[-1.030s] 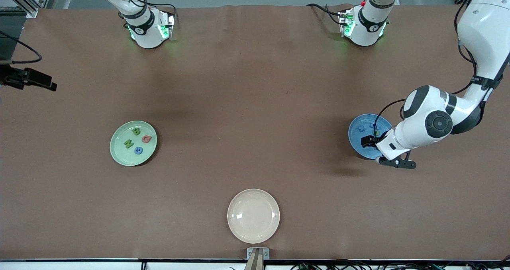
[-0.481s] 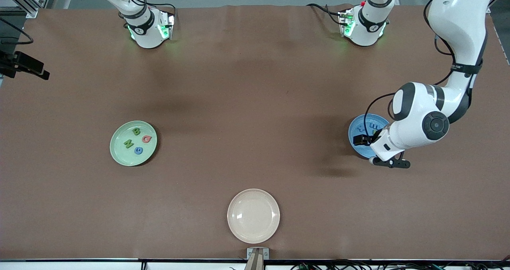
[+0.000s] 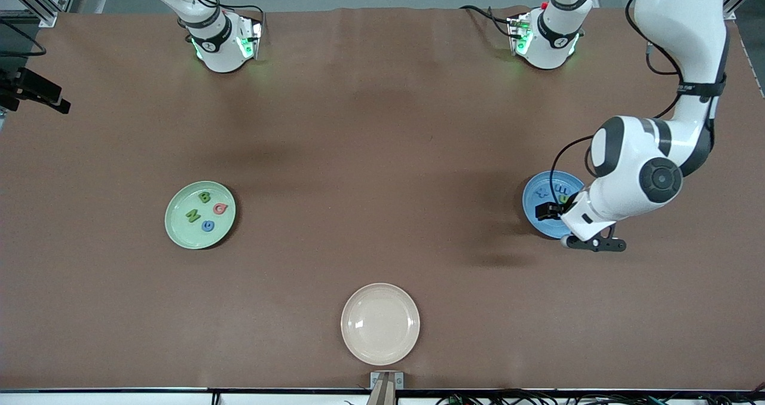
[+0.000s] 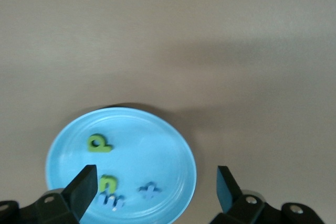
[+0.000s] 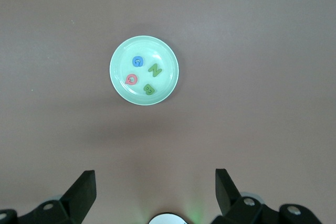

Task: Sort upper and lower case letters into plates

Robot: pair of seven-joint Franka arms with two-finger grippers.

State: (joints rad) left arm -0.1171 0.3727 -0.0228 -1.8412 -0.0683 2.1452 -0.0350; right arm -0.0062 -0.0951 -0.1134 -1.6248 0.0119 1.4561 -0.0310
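Note:
The pale green plate lies toward the right arm's end and holds a green B, a pink Q, a green N and a blue G. The blue plate lies toward the left arm's end and holds a green p, a green u, a blue x and a blue E-like letter. My left gripper hangs open and empty over the blue plate. My right gripper is open, empty and high above the table.
A cream-white plate with nothing on it sits near the table's front edge in the middle. The two arm bases stand along the edge farthest from the front camera. Brown tabletop stretches between the plates.
The left arm's upper links have swung in over the table while its hand stayed over the blue plate. The letters and plates have not moved.

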